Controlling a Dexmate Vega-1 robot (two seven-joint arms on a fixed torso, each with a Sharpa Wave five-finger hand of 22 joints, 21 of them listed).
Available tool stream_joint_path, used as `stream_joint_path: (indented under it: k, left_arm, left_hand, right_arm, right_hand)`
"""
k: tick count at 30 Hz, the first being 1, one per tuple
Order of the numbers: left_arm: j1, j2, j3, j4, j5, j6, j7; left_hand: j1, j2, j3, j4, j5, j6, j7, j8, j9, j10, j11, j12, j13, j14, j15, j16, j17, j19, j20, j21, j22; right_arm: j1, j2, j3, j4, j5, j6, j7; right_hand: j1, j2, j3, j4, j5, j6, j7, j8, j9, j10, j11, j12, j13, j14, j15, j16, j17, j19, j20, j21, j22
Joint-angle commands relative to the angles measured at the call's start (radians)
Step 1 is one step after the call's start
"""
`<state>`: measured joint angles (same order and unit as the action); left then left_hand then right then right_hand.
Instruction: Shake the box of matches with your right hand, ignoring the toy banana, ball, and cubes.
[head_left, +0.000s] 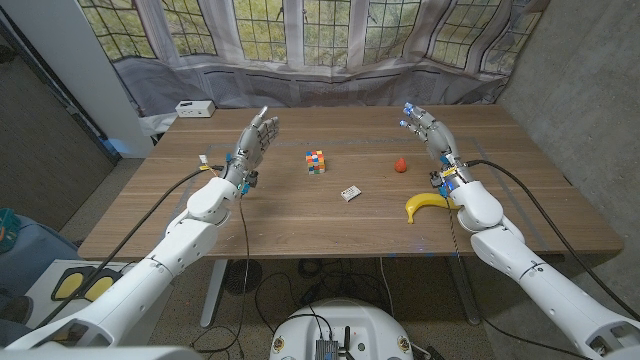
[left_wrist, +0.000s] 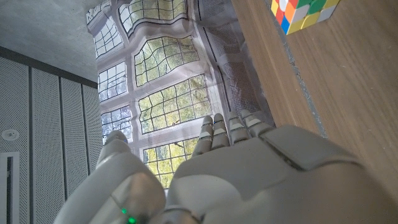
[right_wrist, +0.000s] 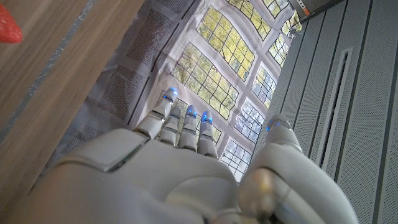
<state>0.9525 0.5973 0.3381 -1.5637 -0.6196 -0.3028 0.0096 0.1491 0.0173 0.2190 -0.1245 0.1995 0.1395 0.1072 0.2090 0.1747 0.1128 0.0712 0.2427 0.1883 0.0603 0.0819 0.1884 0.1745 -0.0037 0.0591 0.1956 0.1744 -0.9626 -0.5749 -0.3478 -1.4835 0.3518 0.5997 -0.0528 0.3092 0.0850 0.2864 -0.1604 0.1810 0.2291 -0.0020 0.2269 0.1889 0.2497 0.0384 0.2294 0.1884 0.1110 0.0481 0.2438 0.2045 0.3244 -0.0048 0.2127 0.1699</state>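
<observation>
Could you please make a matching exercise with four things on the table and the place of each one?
Things:
1. matchbox
2. banana
3. cube
4. ball

Places:
A. close beside the right arm's wrist
B. near the table's middle, in front of the cube
C. between the cube and the right hand
D. right of the left hand, behind the matchbox

Pairs: 1-B, 2-A, 3-D, 4-C

1. Your head view looks down from above over the wooden table (head_left: 300, 215), both arms entering from the bottom corners.
2. Left wrist view sits close behind the left hand (left_wrist: 249, 180), facing the window drape (left_wrist: 168, 106).
3. Right wrist view does likewise behind the right hand (right_wrist: 155, 180); all share table and drape.
</observation>
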Motion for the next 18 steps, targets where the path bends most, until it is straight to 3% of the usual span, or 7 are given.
stream_joint_path:
  k: [1,6,10,18]
  left_arm:
    - [0.011,-0.008,-0.011,0.011,0.004,-0.049,-0.009]
    - [0.008,-0.009,-0.010,0.017,0.004,-0.049,-0.012]
    - [0.007,-0.009,-0.010,0.020,0.008,-0.052,-0.011]
    - [0.003,-0.021,-0.007,0.050,0.010,-0.088,-0.031]
  left_hand:
    - [0.009,0.006,0.008,-0.001,-0.002,0.012,-0.001,-0.004,0.002,0.006,-0.005,-0.004,0.005,-0.008,0.002,-0.001,0.004,-0.010,0.000,-0.003,0.006]
    - [0.010,0.008,0.009,-0.001,-0.003,0.014,-0.001,-0.005,0.002,0.009,-0.003,-0.004,0.005,-0.006,0.004,0.000,0.004,-0.012,0.001,-0.003,0.005]
    - [0.011,0.009,0.009,-0.002,-0.003,0.015,-0.002,-0.006,0.002,0.010,-0.005,-0.004,0.005,-0.005,0.002,0.001,0.004,-0.012,0.001,-0.003,0.005]
    - [0.014,0.010,0.010,-0.003,-0.004,0.020,-0.004,-0.006,0.003,0.015,-0.009,-0.004,0.005,0.002,-0.003,0.003,0.004,-0.012,0.006,-0.002,0.005]
  right_arm:
    - [-0.015,-0.029,0.010,-0.058,-0.104,-0.011,-0.054]
    - [-0.017,-0.042,0.007,-0.082,-0.142,-0.022,-0.063]
    - [-0.030,-0.053,0.013,-0.113,-0.192,-0.040,-0.094]
    - [-0.053,-0.059,0.024,-0.148,-0.248,-0.057,-0.141]
  right_hand:
    - [0.054,0.017,0.029,-0.013,0.010,0.023,-0.016,0.004,0.001,0.018,-0.027,0.002,0.004,0.017,-0.005,0.001,0.000,0.015,0.000,0.002,0.003]
    - [0.104,0.022,0.050,-0.022,0.017,0.034,-0.022,0.003,0.001,0.026,-0.036,-0.004,0.004,0.033,-0.001,0.001,-0.002,0.028,0.016,0.002,0.003]
    - [0.165,0.024,0.073,-0.029,0.024,0.039,-0.040,0.001,0.002,0.033,-0.067,-0.009,0.004,0.040,-0.008,-0.002,-0.004,0.032,0.018,-0.003,0.003]
    - [0.257,0.009,0.102,-0.035,0.027,0.047,-0.056,0.001,0.003,0.046,-0.086,-0.015,0.004,0.054,-0.012,-0.005,-0.006,0.046,0.023,-0.005,0.002]
